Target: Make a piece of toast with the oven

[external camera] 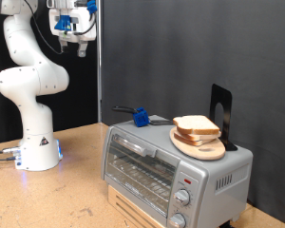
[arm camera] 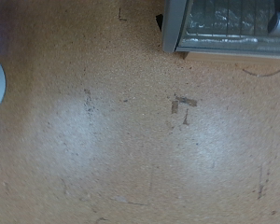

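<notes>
We see the stack of bread slices atop the oven (external camera: 171,166), on a round board (external camera: 201,145). We judge it light, soft, crumbly; take it by the crust edges. Gripper (external camera: 66,38) hangs high, well apart; jaws open.

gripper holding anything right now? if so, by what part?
Nothing held. The gripper hangs high above the table, far from the bread slices on the oven.
</notes>
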Action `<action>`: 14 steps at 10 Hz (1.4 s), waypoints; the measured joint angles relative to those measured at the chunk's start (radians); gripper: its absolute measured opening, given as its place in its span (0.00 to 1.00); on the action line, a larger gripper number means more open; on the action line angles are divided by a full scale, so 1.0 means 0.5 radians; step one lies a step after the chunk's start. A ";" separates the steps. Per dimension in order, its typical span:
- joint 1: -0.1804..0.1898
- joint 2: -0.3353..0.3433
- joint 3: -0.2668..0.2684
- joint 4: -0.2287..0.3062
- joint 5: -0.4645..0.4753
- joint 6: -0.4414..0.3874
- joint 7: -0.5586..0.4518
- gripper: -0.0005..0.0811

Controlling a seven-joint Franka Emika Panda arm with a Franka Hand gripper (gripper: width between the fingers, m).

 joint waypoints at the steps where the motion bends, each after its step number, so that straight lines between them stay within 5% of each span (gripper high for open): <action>1: 0.030 -0.002 -0.007 0.001 -0.028 0.036 -0.221 1.00; 5: 0.071 0.131 -0.042 -0.050 -0.393 0.560 -0.938 1.00; 6: 0.072 0.123 -0.047 -0.050 -0.327 0.537 -0.933 1.00; 9: 0.269 0.053 -0.230 -0.088 -0.092 0.676 -1.585 1.00; 12: 0.482 0.130 -0.393 -0.209 -0.037 1.105 -2.203 1.00; 13: 0.468 0.127 -0.387 -0.202 -0.037 1.067 -2.125 1.00; 14: 0.511 0.113 -0.425 -0.182 0.065 0.975 -2.268 1.00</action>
